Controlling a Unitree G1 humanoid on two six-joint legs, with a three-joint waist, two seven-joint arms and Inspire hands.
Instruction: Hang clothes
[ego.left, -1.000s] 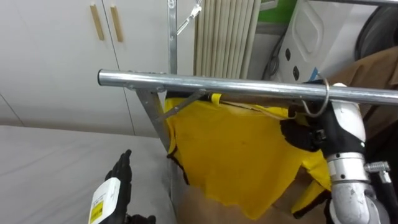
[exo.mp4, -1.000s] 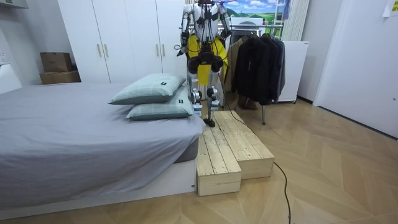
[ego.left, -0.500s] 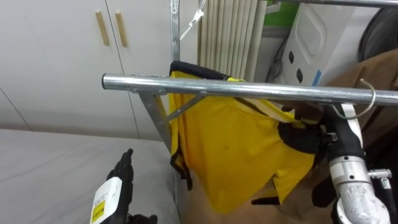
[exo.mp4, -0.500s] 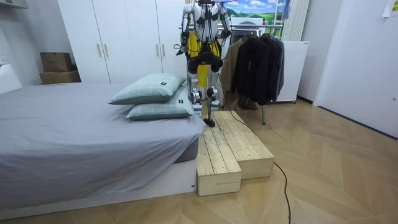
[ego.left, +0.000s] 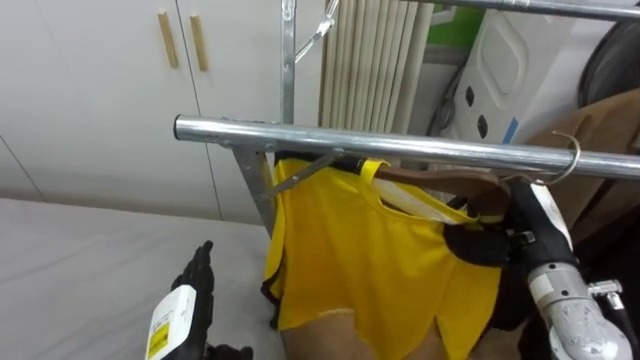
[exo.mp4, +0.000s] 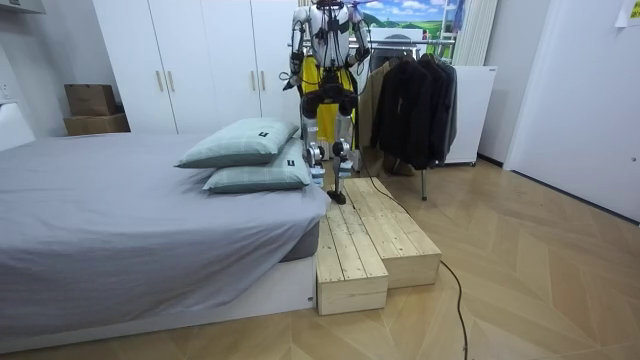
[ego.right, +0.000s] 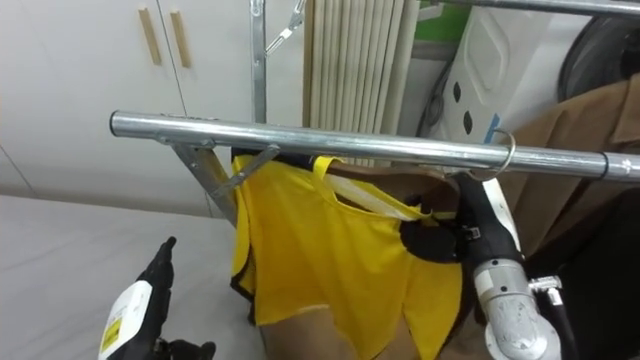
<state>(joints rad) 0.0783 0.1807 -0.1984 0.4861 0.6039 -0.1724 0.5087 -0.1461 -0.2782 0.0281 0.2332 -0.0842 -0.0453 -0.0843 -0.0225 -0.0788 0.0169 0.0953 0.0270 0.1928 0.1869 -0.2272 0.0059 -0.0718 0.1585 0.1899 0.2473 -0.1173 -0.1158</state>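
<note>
Clasps the hanger (ego.left: 445, 179) of the yellow shirt (ego.left: 360, 250) with curled right hand (ego.left: 478, 243), hook over the rail (ego.left: 300, 136) just above. Holds left hand (ego.left: 195, 283) lower, well apart, fingers straight together.

The room is lit brightly and evenly. A pale sheen is seen along the metal rail's (ego.left: 400, 147) top, and soft shade is cast under the bed (exo.mp4: 120, 230).

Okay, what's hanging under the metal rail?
A yellow shirt on a hanger, whose hook sits over the rail; the right robot hand grips the hanger. The shirt covers most of the hanger and anything behind. The left robot hand is open, lower down.
</note>
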